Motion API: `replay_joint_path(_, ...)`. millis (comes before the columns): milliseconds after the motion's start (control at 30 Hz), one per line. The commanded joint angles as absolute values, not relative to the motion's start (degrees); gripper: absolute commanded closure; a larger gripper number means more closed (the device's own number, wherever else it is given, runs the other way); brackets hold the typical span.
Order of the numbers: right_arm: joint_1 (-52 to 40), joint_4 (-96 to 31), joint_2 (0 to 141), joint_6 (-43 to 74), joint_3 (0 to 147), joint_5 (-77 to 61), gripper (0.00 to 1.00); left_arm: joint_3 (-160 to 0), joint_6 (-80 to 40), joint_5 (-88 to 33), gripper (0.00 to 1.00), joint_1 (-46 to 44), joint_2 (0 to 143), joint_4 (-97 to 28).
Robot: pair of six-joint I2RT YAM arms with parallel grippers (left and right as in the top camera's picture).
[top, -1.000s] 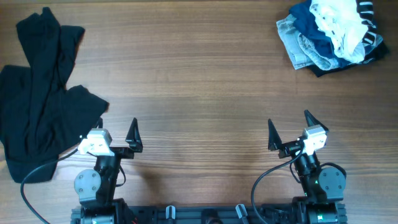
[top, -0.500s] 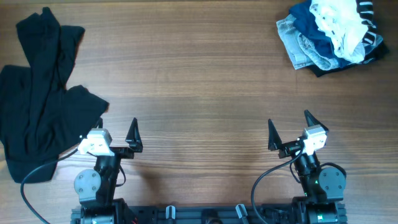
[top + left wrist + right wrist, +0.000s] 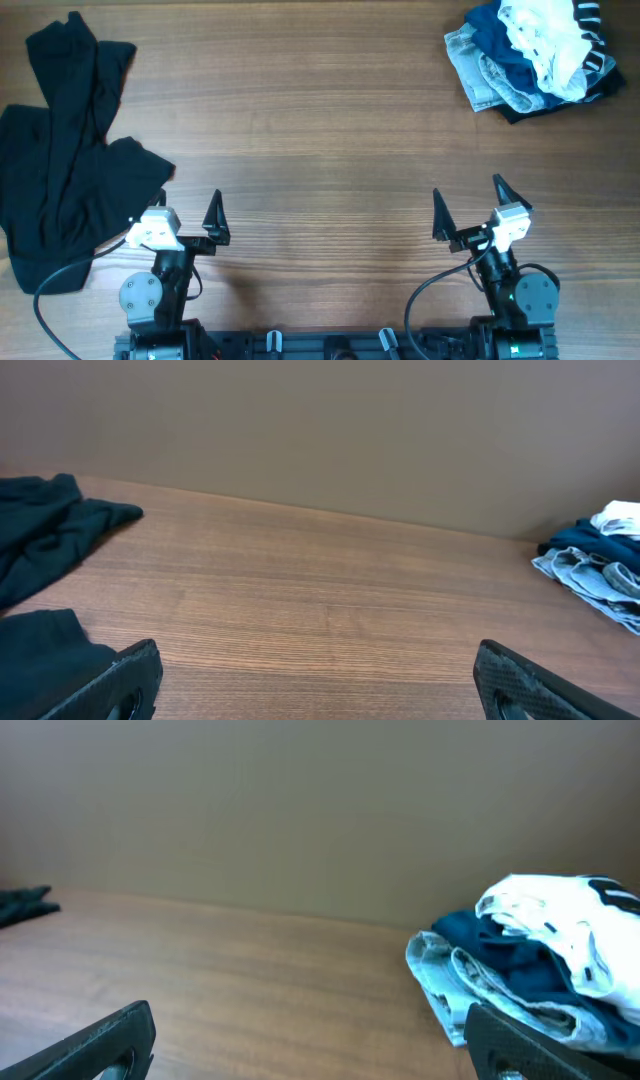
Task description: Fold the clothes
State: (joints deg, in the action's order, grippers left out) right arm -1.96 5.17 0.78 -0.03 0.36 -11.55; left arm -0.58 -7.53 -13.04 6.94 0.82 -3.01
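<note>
1. Left gripper: stands with fingers wide apart and clamps nothing; only bare wood lies between them in the left wrist view.
2. Same gripper: is held well above the near edge of the wooden table, with its outer finger, seen from above, just beside the hem of the black garment; cannot tell whether it touches the cloth.
3. Right gripper: also spread wide, holds nothing and touches nothing, over bare wood near the front edge.
4. Black garment: lies crumpled and unfolded at the far left of the table, one long part reaching toward the far left corner.
5. Heap of mixed garments: denim, blue, white and striped pieces, at the far right corner, well apart from both grippers.
6. Against half a second ago: right gripper and its arm rose very slightly; left gripper, black garment and heap unchanged.
</note>
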Motion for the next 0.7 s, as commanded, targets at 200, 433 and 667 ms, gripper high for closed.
replay_joint_path(200,-2.02,6.52,2.98,2.92,3.46,-16.36,0.00,-6.37,-6.83,-10.39,0.00,7.42,3.44,-7.64)
replay_joint_path(433,-2.02,5.74,26.33,-0.23,21.47,-20.73,0.00,-27.38,-6.81,-9.56,0.00,7.42,26.94,-16.75)
replay_joint_path(667,-2.02,-12.45,60.01,-0.27,51.05,-25.78,0.00,-58.02,-6.61,-9.58,0.00,7.42,59.59,-41.56)
